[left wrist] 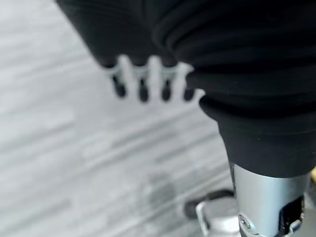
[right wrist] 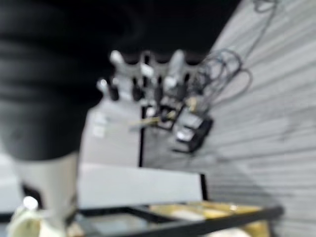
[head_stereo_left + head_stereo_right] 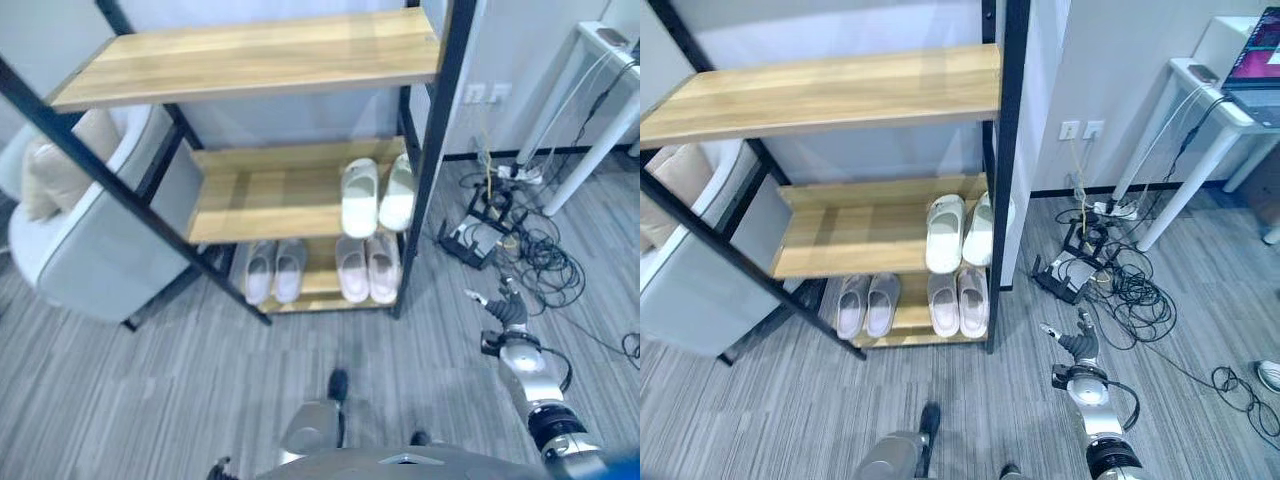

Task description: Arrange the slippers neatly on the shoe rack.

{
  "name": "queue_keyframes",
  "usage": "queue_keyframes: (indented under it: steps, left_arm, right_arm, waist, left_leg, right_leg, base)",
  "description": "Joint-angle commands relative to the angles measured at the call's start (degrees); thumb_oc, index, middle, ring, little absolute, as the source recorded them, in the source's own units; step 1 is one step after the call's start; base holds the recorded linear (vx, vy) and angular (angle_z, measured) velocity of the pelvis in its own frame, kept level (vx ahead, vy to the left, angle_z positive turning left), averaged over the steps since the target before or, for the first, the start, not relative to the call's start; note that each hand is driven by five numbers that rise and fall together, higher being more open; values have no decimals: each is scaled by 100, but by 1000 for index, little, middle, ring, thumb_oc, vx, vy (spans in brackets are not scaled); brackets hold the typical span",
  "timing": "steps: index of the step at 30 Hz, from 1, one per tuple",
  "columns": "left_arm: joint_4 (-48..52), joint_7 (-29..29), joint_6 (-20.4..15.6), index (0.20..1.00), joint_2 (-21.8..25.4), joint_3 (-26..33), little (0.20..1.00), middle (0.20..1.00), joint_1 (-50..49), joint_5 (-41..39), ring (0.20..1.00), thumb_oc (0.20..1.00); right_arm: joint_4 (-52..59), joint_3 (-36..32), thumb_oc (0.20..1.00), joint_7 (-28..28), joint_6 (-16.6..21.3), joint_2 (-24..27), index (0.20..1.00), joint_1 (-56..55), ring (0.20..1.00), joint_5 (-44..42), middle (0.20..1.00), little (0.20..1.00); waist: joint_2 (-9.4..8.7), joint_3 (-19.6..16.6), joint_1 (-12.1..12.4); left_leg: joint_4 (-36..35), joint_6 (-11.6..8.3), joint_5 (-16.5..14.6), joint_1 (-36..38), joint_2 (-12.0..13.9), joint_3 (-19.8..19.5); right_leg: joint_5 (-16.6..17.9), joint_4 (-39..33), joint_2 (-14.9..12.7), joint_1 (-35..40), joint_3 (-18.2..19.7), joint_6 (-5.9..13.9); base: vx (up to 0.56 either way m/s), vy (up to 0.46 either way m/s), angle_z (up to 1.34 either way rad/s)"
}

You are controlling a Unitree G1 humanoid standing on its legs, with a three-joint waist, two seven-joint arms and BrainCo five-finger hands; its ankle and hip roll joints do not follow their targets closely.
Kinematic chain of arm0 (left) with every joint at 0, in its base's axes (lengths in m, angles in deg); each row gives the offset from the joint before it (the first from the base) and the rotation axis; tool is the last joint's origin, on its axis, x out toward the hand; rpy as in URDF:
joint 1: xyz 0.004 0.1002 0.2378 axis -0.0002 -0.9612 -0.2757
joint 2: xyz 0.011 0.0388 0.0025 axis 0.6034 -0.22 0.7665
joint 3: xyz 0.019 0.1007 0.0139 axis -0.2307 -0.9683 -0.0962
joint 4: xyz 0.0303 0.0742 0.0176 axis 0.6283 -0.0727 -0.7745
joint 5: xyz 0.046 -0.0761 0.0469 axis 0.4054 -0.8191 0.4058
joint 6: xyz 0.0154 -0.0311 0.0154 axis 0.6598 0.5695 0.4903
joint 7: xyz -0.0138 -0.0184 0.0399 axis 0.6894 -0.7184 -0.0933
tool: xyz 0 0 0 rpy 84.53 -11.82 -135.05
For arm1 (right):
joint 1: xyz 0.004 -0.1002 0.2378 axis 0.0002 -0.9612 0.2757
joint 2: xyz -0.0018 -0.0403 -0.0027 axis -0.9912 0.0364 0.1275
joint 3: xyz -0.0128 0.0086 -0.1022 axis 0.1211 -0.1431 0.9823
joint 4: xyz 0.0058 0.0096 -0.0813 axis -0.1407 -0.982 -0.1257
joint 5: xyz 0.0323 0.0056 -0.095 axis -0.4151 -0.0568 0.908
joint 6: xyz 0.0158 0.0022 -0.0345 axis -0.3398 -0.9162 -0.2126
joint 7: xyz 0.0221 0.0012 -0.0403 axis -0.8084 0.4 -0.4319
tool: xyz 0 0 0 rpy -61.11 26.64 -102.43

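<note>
The right hand (image 3: 1080, 347) hangs low over the grey striped floor (image 3: 150, 390), its fingers (image 2: 143, 74) straight and spread, holding nothing. Just past those fingertips lies a tangle of cables (image 3: 1130, 285) with a black box (image 3: 1065, 272) among them, by the legs of a white counter (image 3: 1200, 80). Off to the thumb side stands the shoe rack (image 3: 250, 60). One white pair of slippers (image 3: 378, 195) sits on its middle shelf, at the end nearer this hand; two more pairs (image 3: 320, 268) lie side by side on the bottom shelf below. The left hand (image 1: 148, 81) points its fingers (image 1: 142, 89) down at bare floor, straight, spread and empty. Beyond the rack's far side is a grey armchair (image 3: 80, 230).
</note>
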Motion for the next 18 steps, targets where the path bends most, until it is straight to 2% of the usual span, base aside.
queue_keyframes:
  steps: [1,4,7,8,9,10,12,18]
  left_arm:
    - [584,-228,-67,1000,242,-42,1000,1000,96,120,1000,1000]
    - [967,-232,-107,1000,314,-159,1000,1000,115,150,1000,1000]
    - [1377,-276,-180,1000,391,-137,1000,1000,136,-37,1000,1000]
    - [1381,-275,-178,1000,392,-136,1000,1000,134,-38,1000,1000]
    - [1390,-284,-193,1000,423,-118,1000,1000,194,-153,1000,1000]
    - [1464,-269,-201,1000,435,-136,1000,1000,199,-133,1000,1000]
    - [1474,-213,-207,1000,369,-141,1000,1000,38,-30,1000,1000]
    - [865,-21,-141,1000,52,-269,1000,1000,-321,223,1000,1000]
  right_arm:
    - [528,-206,1000,195,299,194,1000,119,1000,-209,1000,1000]
    - [540,-320,1000,234,299,213,1000,106,1000,-291,1000,1000]
    - [465,-429,1000,331,295,318,1000,213,1000,-310,1000,1000]
    - [463,-428,1000,331,296,318,1000,215,1000,-310,1000,1000]
    - [420,-469,1000,458,275,339,1000,309,1000,-305,1000,1000]
    - [486,-563,1000,512,256,349,1000,258,1000,-292,1000,1000]
    - [691,-783,1000,667,234,390,1000,60,1000,-57,1000,1000]
    - [860,-1191,1000,1079,153,428,1000,-176,1000,315,1000,1000]
  waist:
    - [61,21,32]
    - [77,30,-20]
    - [141,21,3]
    - [147,25,-7]
    - [151,81,-60]
    - [76,88,-92]
    - [7,55,-46]
    - [64,-93,-57]
  left_leg:
    - [508,-56,-393,-398,47,-175]
    - [561,-4,-544,-278,-50,-211]
    - [592,-39,-698,-188,-4,-244]
    - [599,-41,-705,-188,0,-256]
    - [719,-86,-796,-152,46,-351]
    - [854,-105,-859,-190,13,-353]
    - [1002,-154,-942,-221,41,-348]
    - [717,-294,-827,-106,212,-573]
  right_leg:
    - [866,740,-225,-72,246,394]
    - [861,622,-266,-150,252,361]
    - [844,12,-485,-247,-66,356]
    - [847,-3,-479,-229,-82,354]
    - [902,-373,-510,-372,118,381]
    - [870,-669,-506,-251,259,446]
    - [872,-819,-476,-68,252,497]
    - [698,-961,-301,148,0,451]
  base:
    - [75,109,19]
    - [121,65,29]
    - [63,-44,19]
    - [75,-109,-1]
    - [85,-130,-2]
    - [104,-169,14]
    - [88,-174,28]
    - [51,-114,6]
